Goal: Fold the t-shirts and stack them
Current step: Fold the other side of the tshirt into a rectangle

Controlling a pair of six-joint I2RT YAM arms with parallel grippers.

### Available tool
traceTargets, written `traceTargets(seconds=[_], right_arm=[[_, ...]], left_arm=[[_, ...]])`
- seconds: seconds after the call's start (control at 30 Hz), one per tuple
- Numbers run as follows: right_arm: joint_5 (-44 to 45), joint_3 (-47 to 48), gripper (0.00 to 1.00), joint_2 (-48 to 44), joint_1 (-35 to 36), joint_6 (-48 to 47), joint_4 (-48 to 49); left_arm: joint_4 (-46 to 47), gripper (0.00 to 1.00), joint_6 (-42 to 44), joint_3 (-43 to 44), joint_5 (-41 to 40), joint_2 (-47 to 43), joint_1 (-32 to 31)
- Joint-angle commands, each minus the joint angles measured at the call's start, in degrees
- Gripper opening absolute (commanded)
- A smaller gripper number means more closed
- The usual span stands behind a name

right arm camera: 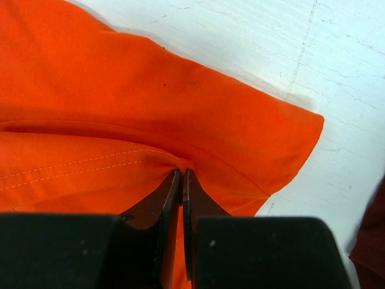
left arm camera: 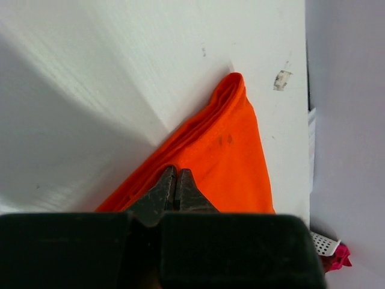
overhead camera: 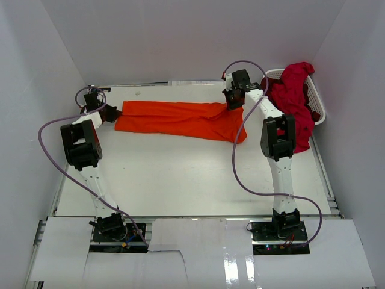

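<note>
A bright orange t-shirt lies as a long folded band across the back of the table. My left gripper is shut on its left end; in the left wrist view the closed gripper tips pinch the orange cloth. My right gripper is shut on the shirt's right end, and in the right wrist view that gripper bunches the orange cloth into a pucker. Crimson red t-shirts spill out of the basket at the back right.
A white plastic laundry basket stands at the back right corner against the wall. White walls close in the table on the left, back and right. Purple cables loop off both arms.
</note>
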Motion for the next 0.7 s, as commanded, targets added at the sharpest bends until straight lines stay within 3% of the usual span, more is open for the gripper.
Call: traceTargets(seconds=[0.0, 0.4, 0.67], right_arm=[[0.78, 0.04, 0.08, 0.45, -0.63, -0.23, 3.61], [1.49, -0.48, 0.09, 0.80, -0.81, 0.12, 7.12], [1.31, -1.71, 0.28, 0.10, -0.89, 0.82, 8.71]], left_arm=[[5.41, 0.00, -1.01, -0.33, 1.05, -0.97, -0.11], [13.42, 0.01, -3.12, -3.67, 4.48, -0.88, -0.20], [14.65, 0.15, -3.38, -4.29, 5.36, -1.23, -0.20]])
